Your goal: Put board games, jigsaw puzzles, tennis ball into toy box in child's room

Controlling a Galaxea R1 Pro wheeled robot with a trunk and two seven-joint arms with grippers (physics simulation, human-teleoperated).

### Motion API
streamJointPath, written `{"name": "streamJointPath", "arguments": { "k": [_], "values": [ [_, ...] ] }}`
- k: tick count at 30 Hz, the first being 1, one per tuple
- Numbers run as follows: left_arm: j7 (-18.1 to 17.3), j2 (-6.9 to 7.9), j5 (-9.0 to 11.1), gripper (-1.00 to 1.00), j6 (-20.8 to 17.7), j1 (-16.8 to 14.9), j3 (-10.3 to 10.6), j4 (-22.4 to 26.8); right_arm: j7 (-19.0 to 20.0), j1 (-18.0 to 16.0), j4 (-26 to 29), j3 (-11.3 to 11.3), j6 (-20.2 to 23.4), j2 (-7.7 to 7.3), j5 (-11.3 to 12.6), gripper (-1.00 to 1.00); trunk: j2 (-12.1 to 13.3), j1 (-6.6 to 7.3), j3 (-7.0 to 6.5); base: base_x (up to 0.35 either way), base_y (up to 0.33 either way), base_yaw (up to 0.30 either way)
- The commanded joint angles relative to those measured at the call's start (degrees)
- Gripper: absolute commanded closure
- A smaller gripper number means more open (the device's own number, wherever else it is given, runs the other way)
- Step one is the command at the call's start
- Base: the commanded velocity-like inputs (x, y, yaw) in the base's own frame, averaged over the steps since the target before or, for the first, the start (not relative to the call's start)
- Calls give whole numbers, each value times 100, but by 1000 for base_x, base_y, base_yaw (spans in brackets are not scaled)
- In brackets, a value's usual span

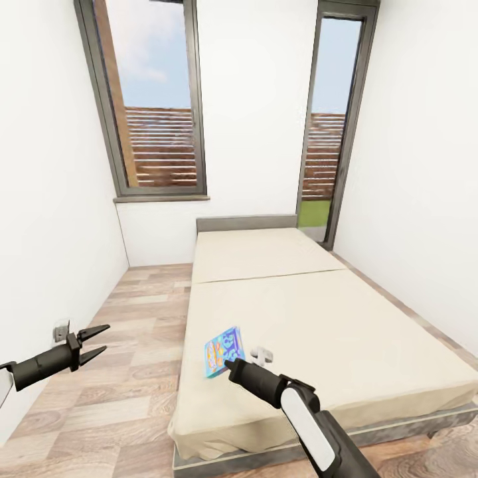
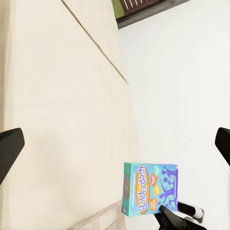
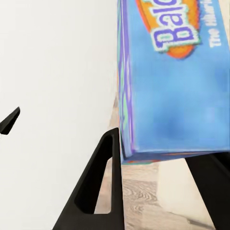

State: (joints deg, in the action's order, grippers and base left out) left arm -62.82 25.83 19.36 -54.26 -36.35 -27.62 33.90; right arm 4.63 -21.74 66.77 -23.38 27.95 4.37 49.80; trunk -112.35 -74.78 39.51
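White-walled room, plank floor; bed (image 1: pixel 318 318). Blue game (image 1: pixel 224 350) at near bed corner, pinched by right hand (image 1: pixel 229 364) between both fingers. Left hand (image 1: pixel 93 342) spread, idle over floor. Advice: lift level, keep firm pinch before turning away.

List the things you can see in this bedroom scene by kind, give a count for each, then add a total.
Board game: 1
Bed: 1
Windows: 2
End effectors: 2, the left open over the floor, the right shut on the board game
Total: 6
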Motion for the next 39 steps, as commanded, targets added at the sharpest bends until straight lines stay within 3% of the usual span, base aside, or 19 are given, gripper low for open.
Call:
{"name": "streamJointPath", "arguments": {
  "k": [1,8,19,33,39],
  "values": [
    [-16,0,-3,-100,-28,-4,-11,-4,-23,0,-32,39,-11,-32,38,100,39,23,-13,0,0,0],
    [-20,1,-2,-100,-39,-4,-11,-7,-111,3,-103,290,-230,-251,66,100,319,177,-138,0,0,0],
    [-20,1,-2,-100,-33,-3,-7,-7,-106,1,-103,703,-554,-253,372,100,761,419,-336,0,0,0],
    [-5,1,-18,-100,-30,-3,5,-7,-114,3,-88,720,-542,-247,381,100,1322,726,-588,0,0,4],
    [-1,-10,-27,-100,-24,-4,3,-7,-140,3,37,715,-529,-229,381,100,1563,858,-719,0,0,179]
  ]
}}
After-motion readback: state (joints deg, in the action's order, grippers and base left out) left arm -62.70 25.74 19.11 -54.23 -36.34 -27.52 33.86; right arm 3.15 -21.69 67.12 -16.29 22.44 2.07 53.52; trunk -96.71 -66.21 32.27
